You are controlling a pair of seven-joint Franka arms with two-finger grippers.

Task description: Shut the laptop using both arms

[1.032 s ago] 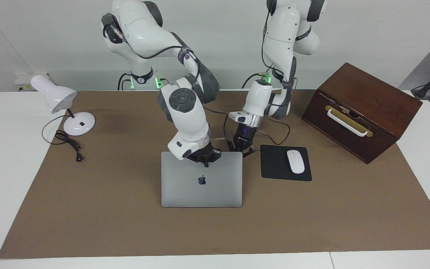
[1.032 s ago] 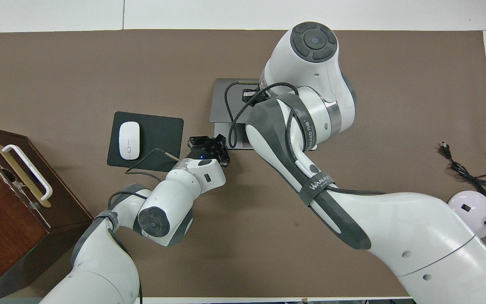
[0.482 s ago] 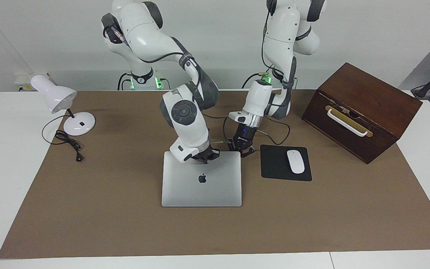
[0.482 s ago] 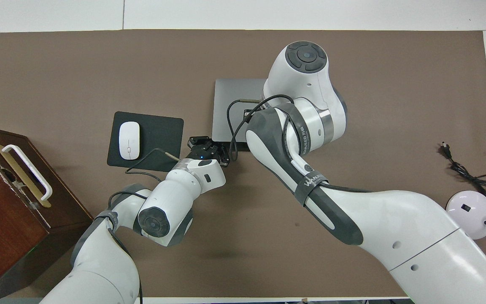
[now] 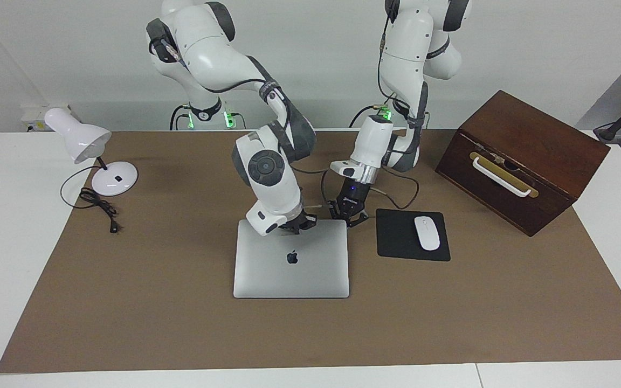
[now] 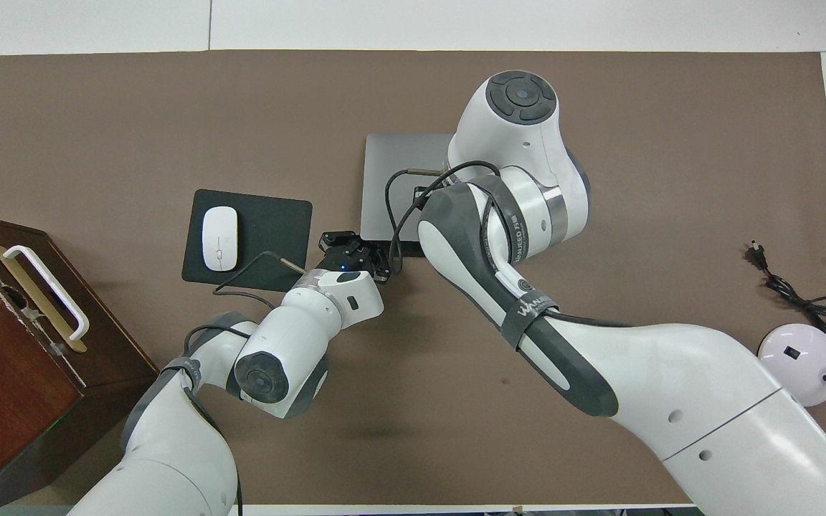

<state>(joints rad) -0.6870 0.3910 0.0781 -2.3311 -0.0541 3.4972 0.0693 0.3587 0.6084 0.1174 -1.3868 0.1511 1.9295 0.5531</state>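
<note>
The laptop lies on the counter, lid still partly open. The right gripper has its fingers pinched together, resting on the lid's edge nearest the robots. The left gripper, fingers closed on nothing, sits at the adjacent corner, beside the mouse pad.

the laptop lies with its lid partly open, mid-table on the mat. the mouse pad sits just beside it toward the left arm's end, with the mouse on it. the wooden box stands further toward that same end, nearer the robots. the desk lamp stands well apart at the right arm's end — its cord lies beside its base. the right gripper is at the laptop's robot-side edge; the left gripper is at that edge's corner, next to the pad.
</note>
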